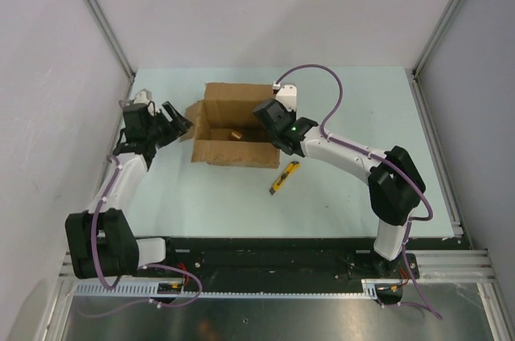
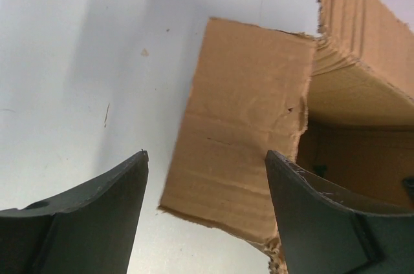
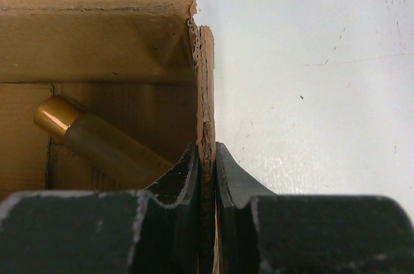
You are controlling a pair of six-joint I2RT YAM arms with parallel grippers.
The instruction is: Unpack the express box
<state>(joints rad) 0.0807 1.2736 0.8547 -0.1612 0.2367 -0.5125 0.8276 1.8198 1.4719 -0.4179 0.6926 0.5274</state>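
Observation:
The express box (image 1: 229,152) is a brown cardboard carton, open at the top, in the middle of the table. A small tan cylinder (image 1: 236,134) with a gold cap lies inside it and shows in the right wrist view (image 3: 97,145). My right gripper (image 3: 206,151) is shut on the box's right wall edge (image 3: 205,86), one finger inside and one outside. My left gripper (image 2: 206,154) is open just left of the box, its fingers either side of the spread left flap (image 2: 242,125), not touching it.
A yellow utility knife (image 1: 283,178) lies on the table in front of the box's right corner. White walls and metal frame posts enclose the table on three sides.

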